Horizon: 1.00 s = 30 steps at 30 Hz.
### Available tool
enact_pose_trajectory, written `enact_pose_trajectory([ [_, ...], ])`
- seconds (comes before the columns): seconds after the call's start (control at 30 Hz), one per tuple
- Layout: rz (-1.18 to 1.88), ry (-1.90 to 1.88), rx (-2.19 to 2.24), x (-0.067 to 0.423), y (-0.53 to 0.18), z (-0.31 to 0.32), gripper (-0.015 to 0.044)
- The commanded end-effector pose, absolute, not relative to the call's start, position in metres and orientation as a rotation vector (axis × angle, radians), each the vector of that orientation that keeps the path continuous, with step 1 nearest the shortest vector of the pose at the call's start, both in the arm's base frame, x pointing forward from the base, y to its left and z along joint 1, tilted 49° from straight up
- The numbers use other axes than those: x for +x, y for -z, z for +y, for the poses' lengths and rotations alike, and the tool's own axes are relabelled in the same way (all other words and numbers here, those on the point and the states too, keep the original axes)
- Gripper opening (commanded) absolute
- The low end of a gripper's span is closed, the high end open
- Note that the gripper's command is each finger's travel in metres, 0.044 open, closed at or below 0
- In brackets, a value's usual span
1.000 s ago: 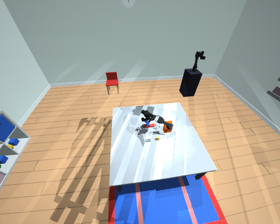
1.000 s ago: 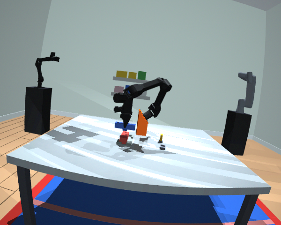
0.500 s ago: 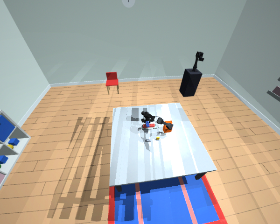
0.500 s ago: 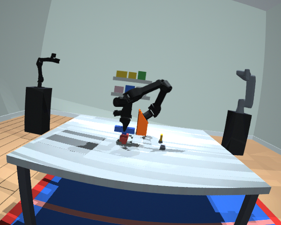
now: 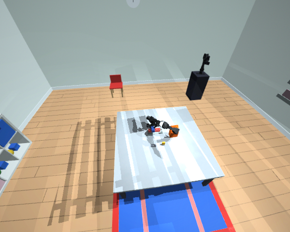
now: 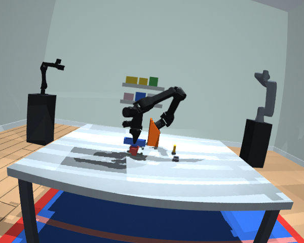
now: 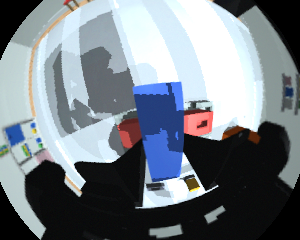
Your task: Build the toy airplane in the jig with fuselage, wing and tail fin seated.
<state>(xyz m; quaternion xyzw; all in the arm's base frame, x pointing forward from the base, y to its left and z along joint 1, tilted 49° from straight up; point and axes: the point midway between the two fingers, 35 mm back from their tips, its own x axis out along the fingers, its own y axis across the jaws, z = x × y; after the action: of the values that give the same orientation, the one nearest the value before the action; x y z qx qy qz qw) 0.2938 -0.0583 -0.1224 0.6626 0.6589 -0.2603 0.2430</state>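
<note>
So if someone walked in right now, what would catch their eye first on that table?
Probably the black arm bent over the middle of the table, its fingers closed on the blue wing just above the red fuselage in its jig. Right behind stands a tall orange wedge, upright. The small yellow tail fin waits apart, nearer the right side in the exterior view.
</note>
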Motion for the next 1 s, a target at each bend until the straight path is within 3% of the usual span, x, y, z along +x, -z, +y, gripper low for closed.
enact_pose_trajectory([
  [0.0,1.8,0.711,1.81,0.294,0.122,-0.059,0.0109],
  [0.1,1.8,0.711,1.81,0.294,0.122,-0.059,0.0031],
  [0.63,1.8,0.711,1.81,0.294,0.122,-0.059,0.044],
  [0.83,1.799,0.712,1.81,0.294,0.121,-0.061,0.044],
  [0.97,1.796,0.724,1.812,0.296,0.083,-0.106,0.044],
])
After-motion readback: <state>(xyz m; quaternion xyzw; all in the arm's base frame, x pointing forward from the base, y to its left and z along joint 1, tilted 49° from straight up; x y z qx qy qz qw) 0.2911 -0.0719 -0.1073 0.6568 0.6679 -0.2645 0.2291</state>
